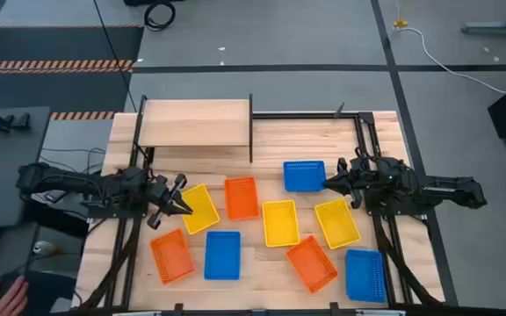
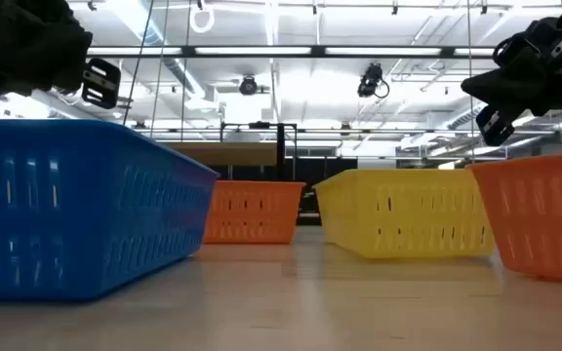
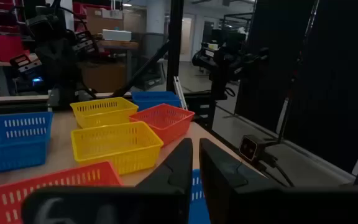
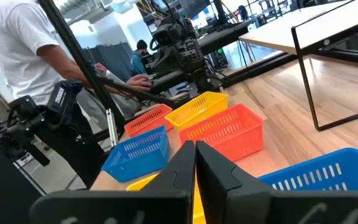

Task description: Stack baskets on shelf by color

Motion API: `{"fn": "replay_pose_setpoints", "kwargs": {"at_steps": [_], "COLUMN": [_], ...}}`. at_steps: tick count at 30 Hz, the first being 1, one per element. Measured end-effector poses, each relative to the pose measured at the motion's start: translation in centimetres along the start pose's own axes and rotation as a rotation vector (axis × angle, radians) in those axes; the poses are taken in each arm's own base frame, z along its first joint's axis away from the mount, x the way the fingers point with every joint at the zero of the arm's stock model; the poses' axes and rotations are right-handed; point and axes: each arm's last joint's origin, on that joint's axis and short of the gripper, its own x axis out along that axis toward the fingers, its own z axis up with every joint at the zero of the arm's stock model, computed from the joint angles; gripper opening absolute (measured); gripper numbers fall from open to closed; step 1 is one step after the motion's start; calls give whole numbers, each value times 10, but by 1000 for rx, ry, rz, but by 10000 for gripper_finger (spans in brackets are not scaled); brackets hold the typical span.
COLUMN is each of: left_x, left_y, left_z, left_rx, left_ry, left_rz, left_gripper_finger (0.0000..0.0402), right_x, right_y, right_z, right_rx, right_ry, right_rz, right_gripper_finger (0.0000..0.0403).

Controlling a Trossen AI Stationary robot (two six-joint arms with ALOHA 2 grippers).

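Several yellow, orange and blue baskets lie scattered, bottoms down, on the wooden table in front of the shelf [image 1: 196,123], whose top is bare. My left gripper [image 1: 185,207] is shut and hovers level at the left edge of a yellow basket [image 1: 202,209]. In its wrist view the shut fingers [image 3: 194,168] point across the baskets. My right gripper [image 1: 329,183] is shut too. It hovers beside the right edge of a blue basket [image 1: 304,175], and that basket's rim [image 4: 328,171] shows under its fingers [image 4: 195,165]. Both arms hang high in the low view.
Black frame rails [image 1: 363,140] run along the table's right and far sides, and the shelf stands on thin black legs [image 1: 251,132]. Bare wood lies between shelf and baskets. A person [image 4: 23,43] stands past the table's left side, a hand [image 1: 7,294] at a desk.
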Motion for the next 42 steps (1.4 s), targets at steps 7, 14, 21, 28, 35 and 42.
{"fn": "replay_pose_setpoints", "kwargs": {"at_steps": [7, 14, 21, 28, 35, 42], "left_x": [0, 0, 0, 0, 0, 0], "left_y": [0, 0, 0, 0, 0, 0], "left_z": [0, 0, 0, 0, 0, 0], "left_rx": [0, 0, 0, 0, 0, 0], "left_ry": [0, 0, 0, 0, 0, 0], "left_rz": [0, 0, 0, 0, 0, 0], "left_gripper_finger": [28, 36, 29, 35, 30, 33], "right_x": [0, 0, 0, 0, 0, 0], "right_y": [0, 0, 0, 0, 0, 0], "right_z": [0, 0, 0, 0, 0, 0], "right_rx": [0, 0, 0, 0, 0, 0], "right_ry": [0, 0, 0, 0, 0, 0], "right_rz": [0, 0, 0, 0, 0, 0], "right_gripper_finger": [19, 19, 19, 19, 19, 19]}}
